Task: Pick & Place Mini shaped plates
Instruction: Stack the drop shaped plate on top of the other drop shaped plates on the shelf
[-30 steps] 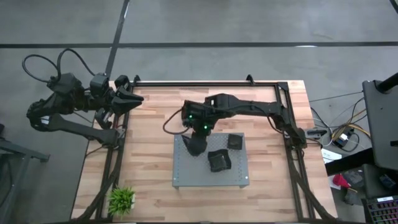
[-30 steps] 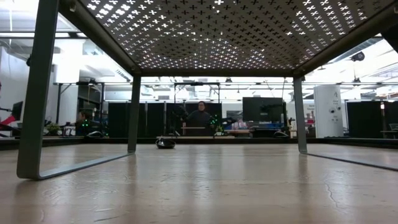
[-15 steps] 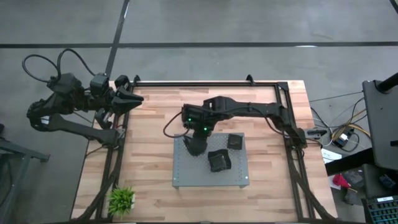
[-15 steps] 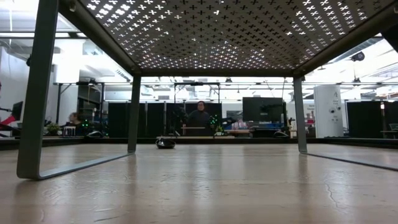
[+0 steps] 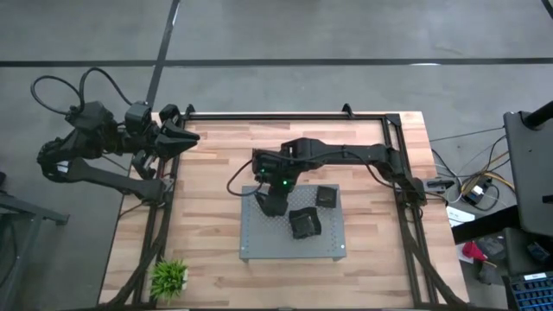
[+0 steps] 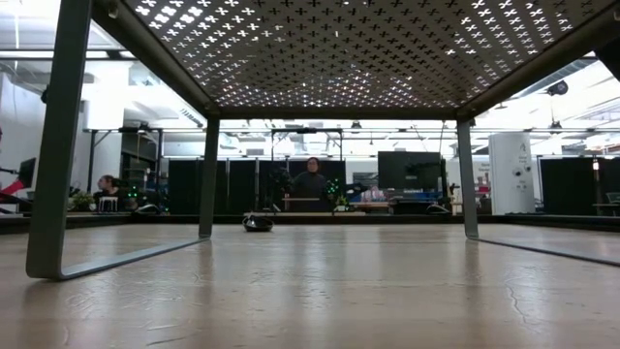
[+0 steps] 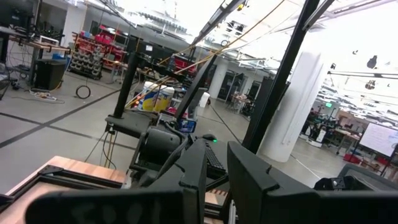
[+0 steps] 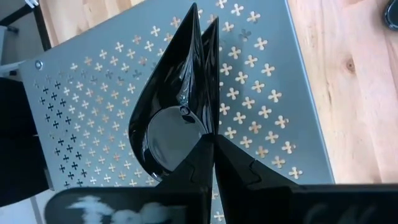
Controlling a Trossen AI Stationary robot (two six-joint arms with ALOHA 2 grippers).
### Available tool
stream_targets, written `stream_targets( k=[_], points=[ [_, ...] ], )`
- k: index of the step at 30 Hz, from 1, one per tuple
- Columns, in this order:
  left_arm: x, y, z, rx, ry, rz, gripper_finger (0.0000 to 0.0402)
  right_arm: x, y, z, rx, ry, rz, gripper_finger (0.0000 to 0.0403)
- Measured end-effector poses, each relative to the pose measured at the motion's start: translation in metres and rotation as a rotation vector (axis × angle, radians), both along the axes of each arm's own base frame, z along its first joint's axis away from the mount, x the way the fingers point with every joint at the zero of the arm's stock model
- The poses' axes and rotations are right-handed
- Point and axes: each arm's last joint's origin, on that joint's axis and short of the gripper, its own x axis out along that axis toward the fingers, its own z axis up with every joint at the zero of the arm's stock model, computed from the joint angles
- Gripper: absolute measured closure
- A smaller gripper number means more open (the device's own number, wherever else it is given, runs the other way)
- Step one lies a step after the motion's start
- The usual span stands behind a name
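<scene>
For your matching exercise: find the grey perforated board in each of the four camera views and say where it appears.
High view: perforated board, centre of the table, below the right gripper.
Low view: its cross-cut underside spans the top, on metal legs.
Left wrist view: not in it.
Right wrist view: fills the background behind the teardrop plate held by the gripper.
Shared landmark: the cross-shaped holes.

We see a wooden table [image 5: 207, 173]. On it stands a grey board with holes [image 5: 285, 246] (on thin legs), and a little green plant [image 5: 169, 277] sits near one corner.
</scene>
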Motion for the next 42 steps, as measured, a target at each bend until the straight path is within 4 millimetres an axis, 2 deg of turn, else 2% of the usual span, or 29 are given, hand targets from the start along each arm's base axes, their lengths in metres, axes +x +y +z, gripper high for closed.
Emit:
stream_targets(
  k=[10, 16, 26, 37, 42],
  points=[
    [0.0, 0.0, 0.0, -0.001, 0.0, 0.0, 0.0344, 0.002, 0.0, 0.001, 0.008, -0.025, -0.001, 0.0394],
    [0.0, 0.0, 0.0, -0.001, 0.0, 0.0, 0.0344, 0.002, 0.001, -0.005, 0.018, -0.004, 0.004, 0.0391],
    [0.0, 0.0, 0.0, -0.001, 0.0, 0.0, 0.0344, 0.003, 0.001, -0.005, 0.028, -0.003, -0.002, 0.0336],
    [0.0, 0.0, 0.0, -0.038, 0.002, 0.005, 0.0344, 0.004, -0.007, 0.024, 0.025, -0.117, -0.019, 0.0309],
    [0.01, 0.002, -0.003, -0.117, 0.035, 0.052, 0.0344, 0.001, -0.014, 0.036, 0.025, -0.154, -0.036, 0.0315]
  ],
)
